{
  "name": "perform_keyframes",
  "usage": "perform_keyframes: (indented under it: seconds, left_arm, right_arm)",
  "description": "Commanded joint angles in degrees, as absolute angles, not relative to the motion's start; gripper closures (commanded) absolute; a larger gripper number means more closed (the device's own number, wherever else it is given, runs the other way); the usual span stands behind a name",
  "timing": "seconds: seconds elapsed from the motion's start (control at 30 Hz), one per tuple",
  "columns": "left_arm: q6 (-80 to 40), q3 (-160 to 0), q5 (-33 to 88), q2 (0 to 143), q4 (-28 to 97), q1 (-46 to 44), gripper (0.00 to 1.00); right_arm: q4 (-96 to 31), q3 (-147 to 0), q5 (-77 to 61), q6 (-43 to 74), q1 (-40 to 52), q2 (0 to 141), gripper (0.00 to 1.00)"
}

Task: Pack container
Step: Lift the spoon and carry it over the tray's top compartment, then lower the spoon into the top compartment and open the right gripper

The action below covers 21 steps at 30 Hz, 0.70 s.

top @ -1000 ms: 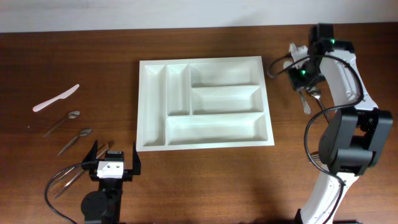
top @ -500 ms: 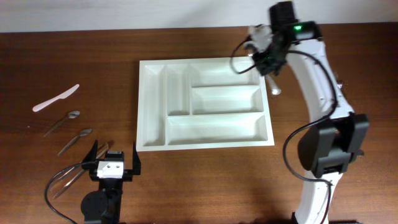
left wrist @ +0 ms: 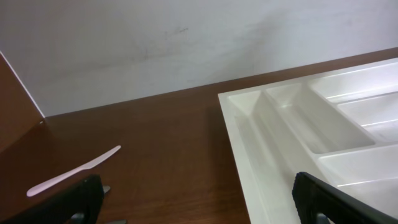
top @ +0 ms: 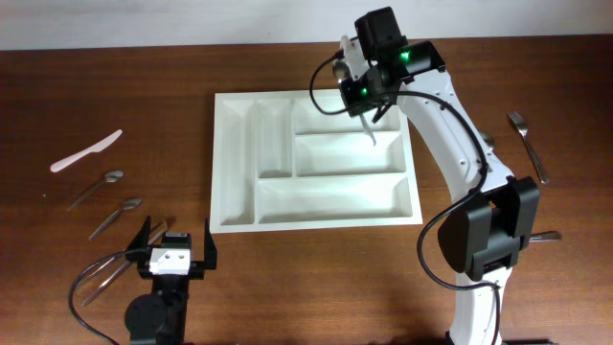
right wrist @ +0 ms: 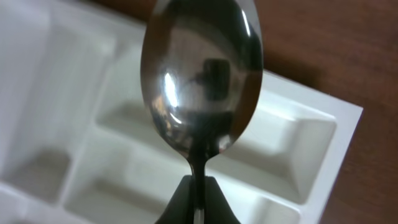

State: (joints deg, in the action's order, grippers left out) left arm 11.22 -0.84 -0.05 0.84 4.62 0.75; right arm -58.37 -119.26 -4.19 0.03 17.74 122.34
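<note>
**What I can't make out from here**

On the right wrist camera the shiny metal spoon (right wrist: 199, 81) crowds the frame. The tip of its bowl runs off the top edge. Its handle vanishes between the dark fingers of the right claw (right wrist: 196, 202), which the bottom edge clips. Behind it the white plastic five-compartment cutlery tray (right wrist: 298, 143) is a soft blur.

From overhead, the wrist housing covers that claw, and I see only a sliver of spoon.

On the left wrist camera the tray runs out of frame to the right and at the bottom. The left claw (left wrist: 196, 186) shows only black fingers (left wrist: 65, 199) in the bottom corners.
</note>
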Motion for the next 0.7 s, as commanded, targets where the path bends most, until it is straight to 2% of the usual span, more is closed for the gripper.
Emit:
perform_keyframes:
  seconds: [0.0, 0.13, 0.5, 0.67]
  left_arm:
    - [12.1, -0.5, -0.2, 0.3, 4.7, 0.5, 0.01]
    - [12.1, -0.5, -0.2, 0.4, 4.7, 0.5, 0.01]
    - [12.1, -0.5, -0.2, 0.3, 4.7, 0.5, 0.01]
    - [12.1, -0.5, -0.2, 0.3, 4.7, 0.5, 0.01]
  right_arm:
    - [-56.0, -120.5, -4.5, 15.0, 18.0, 122.2, 0.96]
    - [-52.4, -120.1, -4.0, 24.3, 18.0, 122.2, 0.96]
    - [-50.9, -116.8, 2.4, 70.7, 18.0, 122.3, 0.96]
    - [-50.9, -114.0, 2.4, 83.8, 18.0, 122.3, 0.96]
